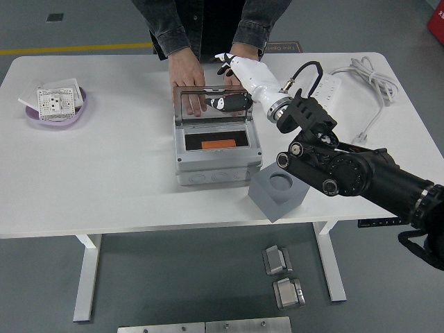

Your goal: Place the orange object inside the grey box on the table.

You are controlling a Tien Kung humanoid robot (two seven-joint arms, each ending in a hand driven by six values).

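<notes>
The orange object (218,144) lies flat inside the grey box (216,168) at the middle of the table. The box's clear framed lid (208,114) stands tilted up at its far side. My right hand (227,103), white with dark fingertips, hovers over the lid's right part, above and behind the orange object, with fingers relaxed and holding nothing. A person at the far side rests one hand (189,80) on the lid; the other hand (241,58) sits just behind my hand. My left arm is out of view.
A grey block with a round hollow (277,192) sits at the box's front right, under my forearm. A white power strip (325,89) and its cable (368,76) lie at the back right. A purple bowl of white parts (55,105) is at the far left.
</notes>
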